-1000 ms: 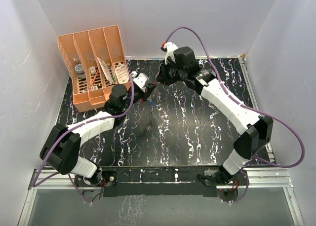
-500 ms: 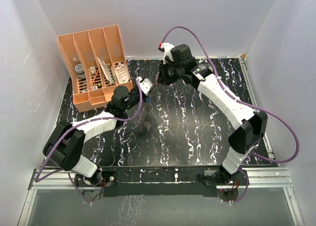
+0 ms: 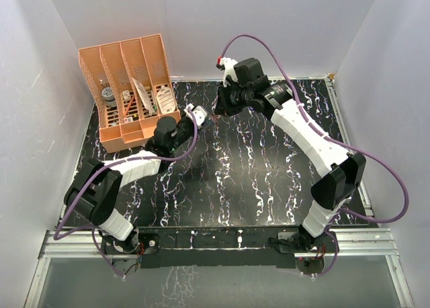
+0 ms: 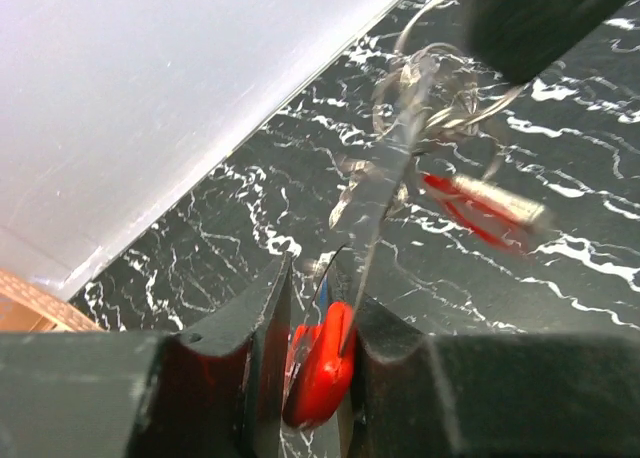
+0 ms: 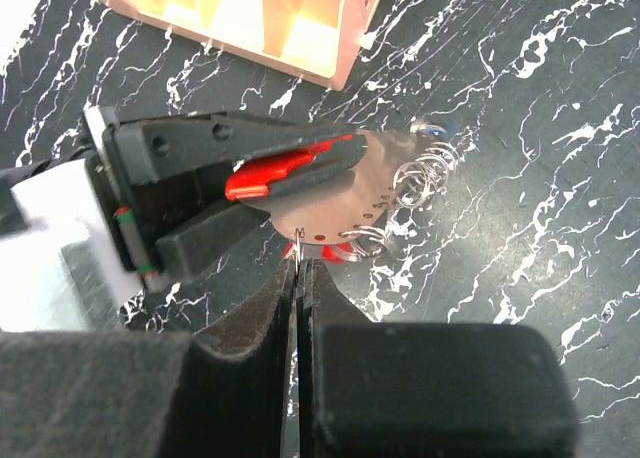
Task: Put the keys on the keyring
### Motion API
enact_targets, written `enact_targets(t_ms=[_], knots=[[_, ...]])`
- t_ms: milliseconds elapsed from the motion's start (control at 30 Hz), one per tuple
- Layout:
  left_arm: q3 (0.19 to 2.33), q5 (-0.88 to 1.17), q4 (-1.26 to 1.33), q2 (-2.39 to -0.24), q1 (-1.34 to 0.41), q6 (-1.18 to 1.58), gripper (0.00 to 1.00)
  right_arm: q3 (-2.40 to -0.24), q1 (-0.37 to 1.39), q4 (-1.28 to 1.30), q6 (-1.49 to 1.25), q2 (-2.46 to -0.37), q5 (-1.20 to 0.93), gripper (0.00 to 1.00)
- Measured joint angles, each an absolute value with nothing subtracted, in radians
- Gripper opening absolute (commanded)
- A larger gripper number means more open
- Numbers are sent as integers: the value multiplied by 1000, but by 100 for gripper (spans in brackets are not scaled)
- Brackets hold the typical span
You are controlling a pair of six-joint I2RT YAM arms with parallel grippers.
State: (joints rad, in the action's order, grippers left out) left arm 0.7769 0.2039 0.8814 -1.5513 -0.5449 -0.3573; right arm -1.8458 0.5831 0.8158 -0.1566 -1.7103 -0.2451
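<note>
My left gripper [image 3: 195, 114] is opening around the red strip [image 4: 322, 368] of the keyring above the table. The keyring's whitish-grey band [image 5: 335, 203] sticks out of it, with a row of small holes and several small wire rings [image 5: 425, 173]. My right gripper [image 3: 217, 110] is shut on one small wire ring [image 5: 299, 244] at the band's near edge. The red-headed key [image 4: 485, 210] shows blurred beside the band; I cannot tell whether it hangs or lies. A bit of blue [image 5: 432, 130] peeks out behind the band's far end.
An orange divided organizer [image 3: 131, 89] with small items stands at the back left, close to my left arm. The black marbled table [image 3: 269, 180] is walled in by white panels on three sides.
Both grippers stay together at the keyring. The left arm has shifted slightly toward the back and its elbow swung right. A blue bit that dangled under the left gripper no longer shows from above.
</note>
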Motion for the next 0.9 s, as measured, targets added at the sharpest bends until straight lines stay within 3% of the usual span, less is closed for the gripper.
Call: enact_targets(t_ms=[233,400,900], knots=[[777,176,878,-1569,-535,-346,23,-1851,581,835,-157,-1711,-262,0],[765,184,893,-1565,-536,-325,0,-1851,580,834,-157,-1712,-268,0],[755,154,873,-1555,-547,-338,0,-1893,582,838,-134,-1756,-283,0]])
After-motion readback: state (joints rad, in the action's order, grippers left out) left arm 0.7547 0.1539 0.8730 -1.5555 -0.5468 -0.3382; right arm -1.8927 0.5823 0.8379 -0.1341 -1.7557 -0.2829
